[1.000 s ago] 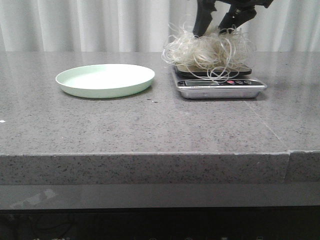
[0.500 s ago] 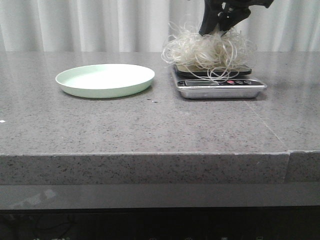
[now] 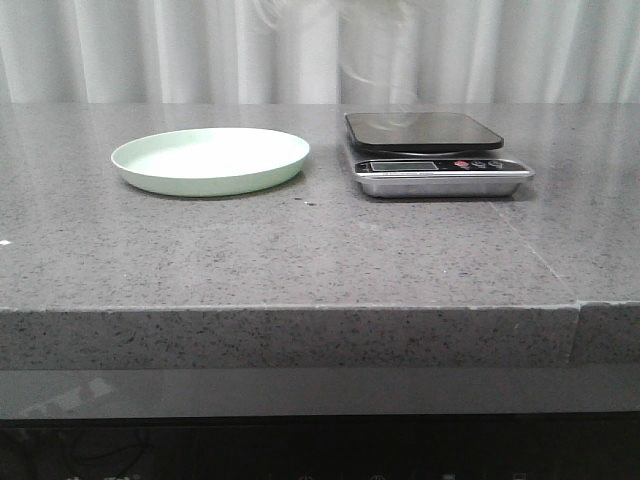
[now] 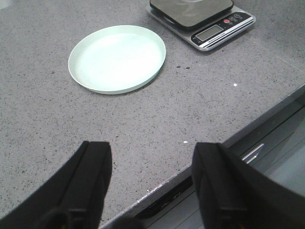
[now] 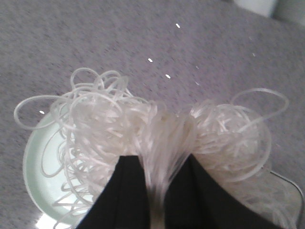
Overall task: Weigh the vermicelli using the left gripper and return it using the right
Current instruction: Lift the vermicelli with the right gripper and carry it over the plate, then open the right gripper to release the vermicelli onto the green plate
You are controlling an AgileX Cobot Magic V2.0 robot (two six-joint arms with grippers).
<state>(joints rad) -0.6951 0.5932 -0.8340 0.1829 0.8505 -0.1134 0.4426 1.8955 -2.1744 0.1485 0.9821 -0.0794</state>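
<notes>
The vermicelli (image 5: pixel 105 119), a tangle of thin white strands, hangs pinched between my right gripper's (image 5: pixel 161 162) black fingers, which are shut on it. Under it in the right wrist view I see part of the pale green plate (image 5: pixel 33 171). In the front view the plate (image 3: pixel 210 160) is empty and the scale's (image 3: pixel 425 132) dark platform is bare. Only a faint blur of strands shows at the top edge there, and neither gripper shows. My left gripper (image 4: pixel 152 148) is open and empty above the table's front edge, with the plate (image 4: pixel 117 58) and scale (image 4: pixel 202 19) beyond it.
The grey speckled table (image 3: pixel 300 250) carries the plate on the left and the scale on the right, side by side near the back. White curtains hang behind. The table's front edge (image 4: pixel 205 157) drops to a dark cabinet with drawers.
My right gripper closed on the vermicelli on the scale and lifted it up out of the front view. The scale platform is now bare.
</notes>
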